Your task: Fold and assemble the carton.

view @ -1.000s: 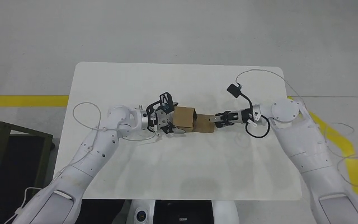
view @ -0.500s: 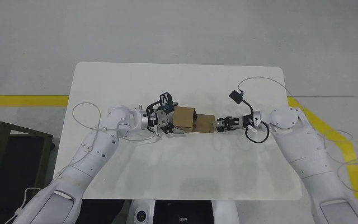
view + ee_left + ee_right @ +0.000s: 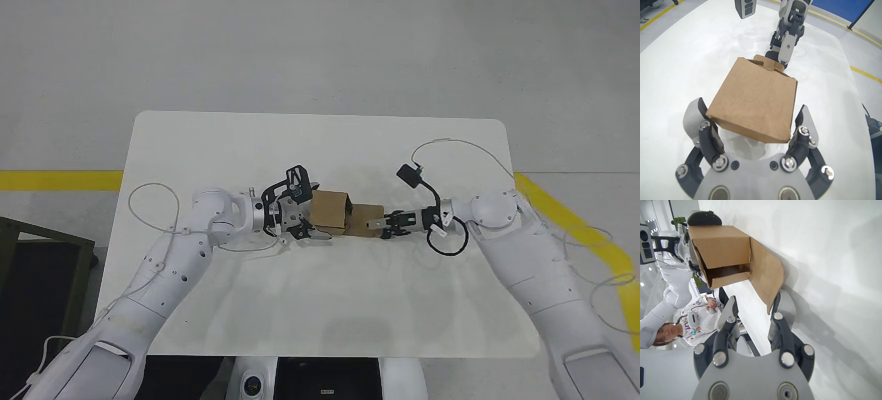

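A brown carton [image 3: 330,211] is held on its side above the middle of the white table [image 3: 300,150]. My left gripper [image 3: 296,212] is wide open around its closed end, and in the left wrist view the fingers [image 3: 703,113] press both near corners of the carton [image 3: 755,102]. The other end is open, with a long flap [image 3: 766,275] sticking out level above the table and a short flap folded inward. My right gripper [image 3: 755,306] is open at the tip of that long flap, and one finger [image 3: 781,302] touches the flap's edge. In the left wrist view, the right gripper [image 3: 780,56] stands behind the carton.
Thin white cables [image 3: 460,135] loop over the table beside the left arm [image 3: 150,200] and above the right arm. Yellow floor tape [image 3: 60,180] runs past both table ends. Bare tabletop lies in front of and behind the carton.
My right gripper has moved down a little, and its wrist has turned. The left gripper and the carton body have kept still.
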You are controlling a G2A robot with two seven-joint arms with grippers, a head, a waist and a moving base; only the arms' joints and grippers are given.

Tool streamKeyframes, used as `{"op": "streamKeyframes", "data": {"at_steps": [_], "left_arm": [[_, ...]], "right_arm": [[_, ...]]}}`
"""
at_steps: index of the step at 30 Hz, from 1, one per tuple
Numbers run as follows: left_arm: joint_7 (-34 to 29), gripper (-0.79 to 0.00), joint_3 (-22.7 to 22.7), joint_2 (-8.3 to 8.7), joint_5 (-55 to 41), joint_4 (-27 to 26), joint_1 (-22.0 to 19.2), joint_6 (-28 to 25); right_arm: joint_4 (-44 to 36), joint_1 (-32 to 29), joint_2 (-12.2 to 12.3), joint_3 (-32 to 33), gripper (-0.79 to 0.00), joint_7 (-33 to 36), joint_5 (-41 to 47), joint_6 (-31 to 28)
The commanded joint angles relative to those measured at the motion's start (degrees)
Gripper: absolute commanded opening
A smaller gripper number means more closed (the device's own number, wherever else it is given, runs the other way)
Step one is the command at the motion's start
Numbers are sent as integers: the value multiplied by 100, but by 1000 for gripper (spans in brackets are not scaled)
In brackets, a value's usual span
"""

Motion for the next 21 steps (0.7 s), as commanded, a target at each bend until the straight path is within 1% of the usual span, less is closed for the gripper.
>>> {"op": "streamKeyframes", "data": {"at_steps": [1,12,21], "left_arm": [[1,0,-13,3,3,-3,5,-3],[-27,0,-35,4,-6,-22,18,-33],[-40,0,-31,-2,-15,-12,10,-66]], "right_arm": [[59,45,-26,-41,-416,20,120,-79],[106,291,-158,-211,-416,206,757,-414],[165,518,-308,-507,-416,301,1032,-559]]}}
